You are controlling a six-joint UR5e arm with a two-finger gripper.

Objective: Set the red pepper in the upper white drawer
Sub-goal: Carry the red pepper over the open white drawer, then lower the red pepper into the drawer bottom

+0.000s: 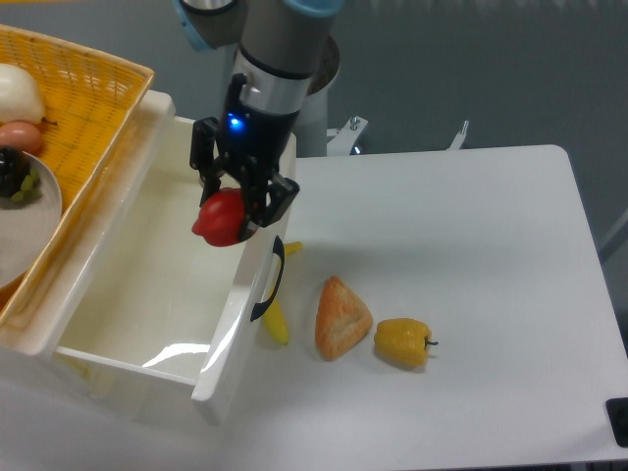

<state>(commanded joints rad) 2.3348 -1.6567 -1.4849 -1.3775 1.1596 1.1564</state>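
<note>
Pepper-carrying step near its end: red pepper (220, 219) clamped between the black fingers of the gripper (235, 203), hanging in the air over the open upper white drawer (147, 265), just inside the front panel that carries the dark curved handle (274, 281). To finish well: shift a little further toward the middle of the cavity, away from the front panel, so that neither finger nor pepper clips the rim; lower into the box before letting go, since a glossy rounded pepper dropped from height probably bounces or rolls on smooth plastic; open the fingers only once low over the floor, then lift straight up, clear of the walls. Drawer interior: bare white floor with a bright reflection near the lower edge, nothing lying inside as far as can be seen. Beside it to the left, touching its far wall: yellow wicker basket (93, 83), holding a white bowl (34, 231) with small dark pieces, a pale round item (18, 93) and a reddish one (20, 132), none clear enough to name. On the table (491, 245), well apart from the drawer's inside: banana (278, 321) partly under the front panel, triangular pastry (340, 316), and 1 yellow pepper (402, 341), not the one wanted.
</note>
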